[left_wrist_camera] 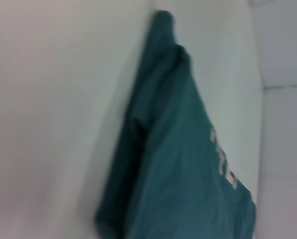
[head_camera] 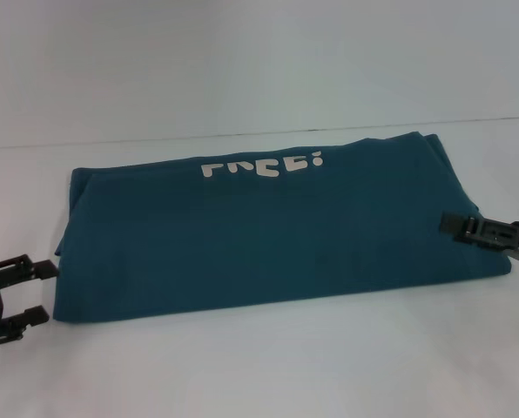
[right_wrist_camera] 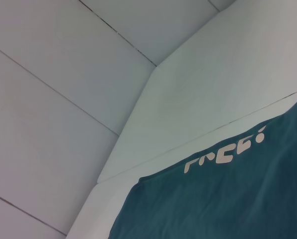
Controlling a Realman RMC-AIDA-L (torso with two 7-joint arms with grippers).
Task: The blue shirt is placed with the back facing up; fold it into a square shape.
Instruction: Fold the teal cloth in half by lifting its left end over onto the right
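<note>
The blue shirt (head_camera: 268, 235) lies folded into a wide rectangle across the middle of the white table, with cream lettering (head_camera: 261, 165) showing upside down near its far edge. The left wrist view takes in the shirt (left_wrist_camera: 178, 169) from its left end, and the right wrist view shows its lettered far part (right_wrist_camera: 228, 199). My left gripper (head_camera: 40, 292) is open just off the shirt's near left corner, with nothing between its fingers. My right gripper (head_camera: 455, 226) sits raised over the shirt's right edge, pointing toward the middle.
The white table (head_camera: 259, 366) runs around the shirt on all sides, with bare surface in front and at the far side. A white wall (head_camera: 259, 61) rises behind the table's far edge.
</note>
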